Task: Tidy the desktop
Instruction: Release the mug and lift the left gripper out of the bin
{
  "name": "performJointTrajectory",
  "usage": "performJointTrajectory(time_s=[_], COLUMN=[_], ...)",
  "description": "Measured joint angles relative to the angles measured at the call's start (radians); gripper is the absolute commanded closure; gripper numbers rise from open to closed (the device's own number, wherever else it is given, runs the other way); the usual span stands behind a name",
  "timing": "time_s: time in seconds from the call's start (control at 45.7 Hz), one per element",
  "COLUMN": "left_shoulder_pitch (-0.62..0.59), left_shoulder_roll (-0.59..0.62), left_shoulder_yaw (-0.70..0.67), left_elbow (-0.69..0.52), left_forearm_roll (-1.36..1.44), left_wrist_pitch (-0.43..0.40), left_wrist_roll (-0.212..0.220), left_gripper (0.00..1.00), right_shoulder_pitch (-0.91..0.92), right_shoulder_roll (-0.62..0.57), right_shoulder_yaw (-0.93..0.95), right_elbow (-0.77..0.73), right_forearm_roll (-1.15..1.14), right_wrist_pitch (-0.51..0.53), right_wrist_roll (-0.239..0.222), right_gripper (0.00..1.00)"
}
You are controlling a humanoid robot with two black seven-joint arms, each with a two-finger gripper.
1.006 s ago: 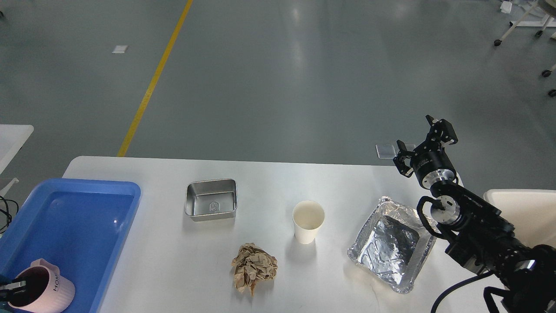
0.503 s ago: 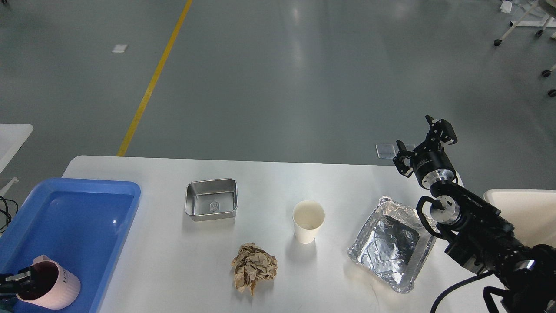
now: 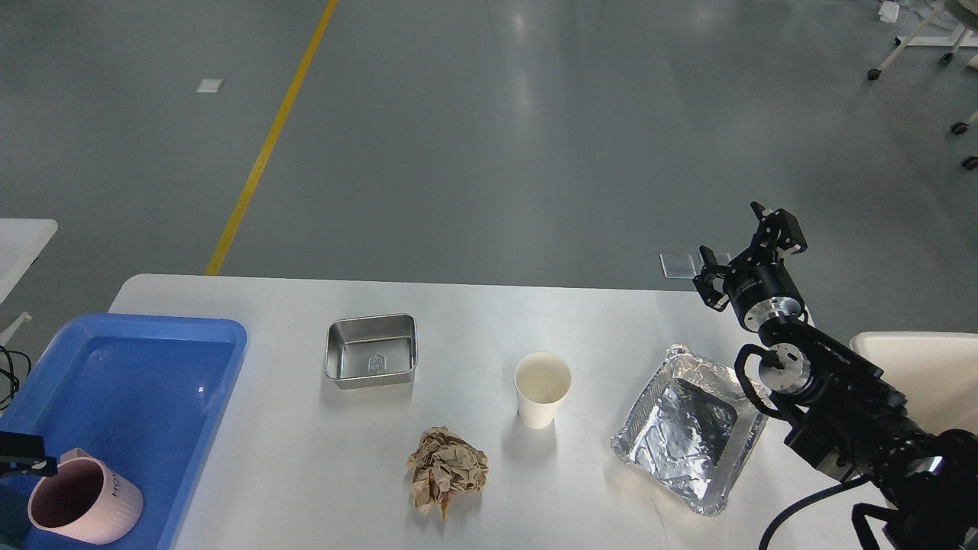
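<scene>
The desktop (image 3: 474,321) fills my lower view. On its left edge the blue bin (image 3: 137,374) holds a pink mug (image 3: 84,510). Foil tray (image 3: 691,428), steel tin (image 3: 372,351), paper wad (image 3: 446,470) and cup (image 3: 542,388) sit apart. My right gripper (image 3: 749,248) hovers, fingers spread; the left gripper (image 3: 23,457) I cannot read.
</scene>
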Motion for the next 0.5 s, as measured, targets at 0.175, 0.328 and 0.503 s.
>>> performJointTrajectory(time_s=[0.175, 0.328, 0.503], left_shoulder_pitch=[-0.074, -0.09, -0.094], left_shoulder_roll=[0.078, 0.203, 0.411], left_shoulder_yaw=[-0.013, -0.032, -0.053], left_elbow=[-0.087, -0.227, -0.383], left_forearm_roll=[0.006, 0.011, 0.007], left_wrist_pitch=[-0.059, -0.062, -0.062], left_wrist_roll=[-0.142, -0.282, -0.342], left_gripper=[0.01, 0.01, 0.01], right_shoulder_pitch=[0.001, 0.001, 0.001], right_shoulder_roll=[0.001, -0.001, -0.007], right_shoulder_yaw=[0.0, 0.0, 0.0], right_elbow=[0.0, 0.0, -0.003], right_forearm_roll=[0.0, 0.0, -0.001], right_wrist_pitch=[0.0, 0.0, 0.0], right_wrist_roll=[0.0, 0.0, 0.0], right_gripper=[0.0, 0.0, 0.0])
